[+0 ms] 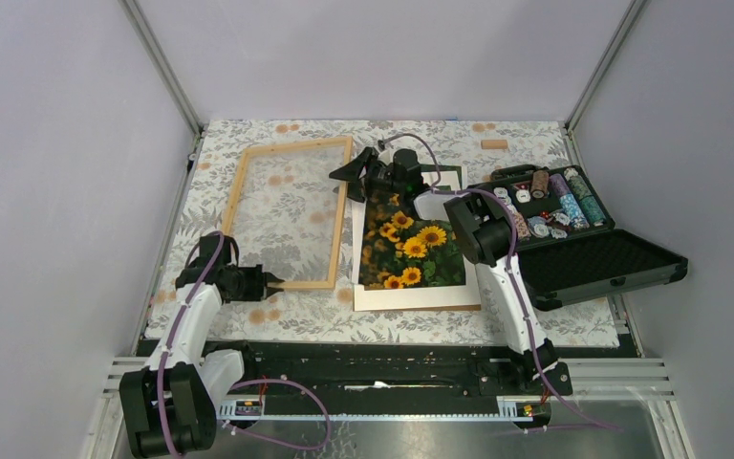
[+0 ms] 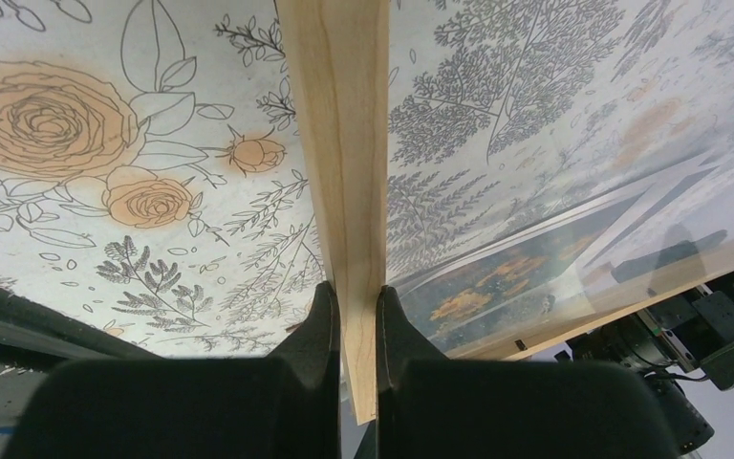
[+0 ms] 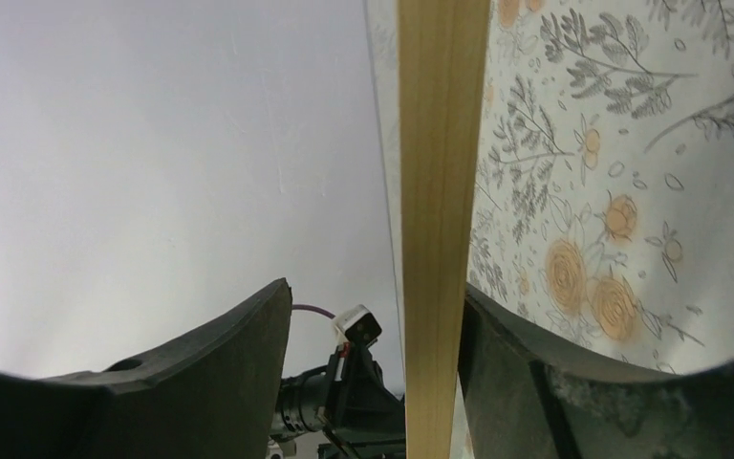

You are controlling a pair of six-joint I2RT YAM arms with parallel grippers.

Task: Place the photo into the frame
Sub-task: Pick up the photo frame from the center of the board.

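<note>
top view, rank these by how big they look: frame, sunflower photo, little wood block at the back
Largest to smallest:
frame
photo, partly hidden under the right arm
wood block

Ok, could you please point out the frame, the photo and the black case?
the frame [image 1: 341, 215], top external view, on its rail beside the photo.
the photo [image 1: 411, 244], top external view, on the sunflowers at its middle.
the black case [image 1: 602, 260], top external view, on its open lid.
</note>
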